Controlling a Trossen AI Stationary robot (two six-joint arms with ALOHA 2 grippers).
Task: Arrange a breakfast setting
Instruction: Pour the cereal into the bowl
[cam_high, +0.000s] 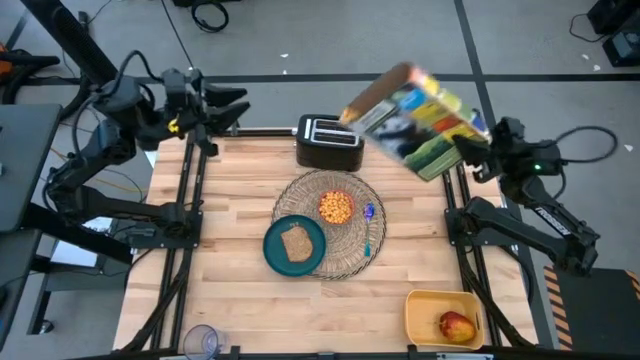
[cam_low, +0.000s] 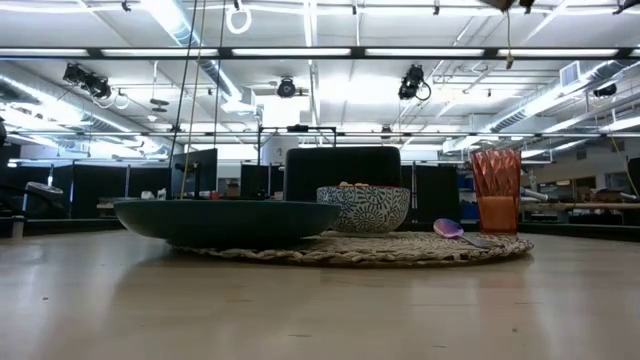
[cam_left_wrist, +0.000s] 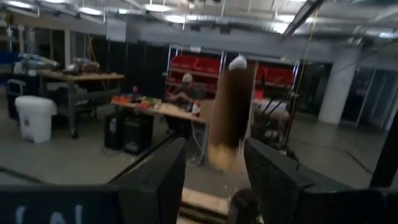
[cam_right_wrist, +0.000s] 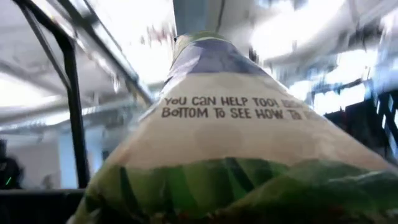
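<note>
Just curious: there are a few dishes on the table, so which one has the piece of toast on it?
The teal plate, at the woven placemat's left edge. The bowl holds orange cereal.

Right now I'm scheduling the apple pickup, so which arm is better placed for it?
Right, probably: the apple lies in the yellow bin at the front right, its side; the left hand waits far off, back left. But the right hand must first put down the cereal box.

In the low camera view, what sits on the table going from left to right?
Teal plate → patterned bowl → spoon → orange cup, all but the cup on the woven placemat.
</note>
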